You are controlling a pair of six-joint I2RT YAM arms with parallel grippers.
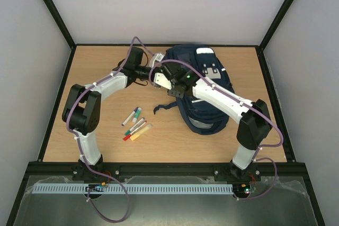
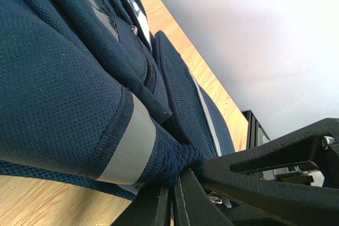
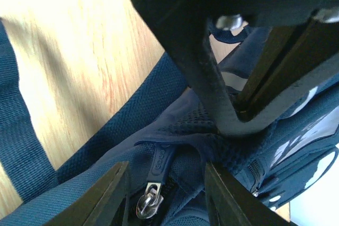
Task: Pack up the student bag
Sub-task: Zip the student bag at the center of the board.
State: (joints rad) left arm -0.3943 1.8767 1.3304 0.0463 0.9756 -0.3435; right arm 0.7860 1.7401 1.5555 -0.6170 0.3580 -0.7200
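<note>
Navy woven backpack on wooden table: left pincer clamps its netted mesh edge, right pincer spread astride metal zip pull.

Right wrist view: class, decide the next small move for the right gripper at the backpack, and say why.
Probably close the right gripper on the zip pull. Its fingers stand open either side of it, while the left gripper is shut on mesh of the student bag, bracing it. The markers lie unpacked on the table.
</note>
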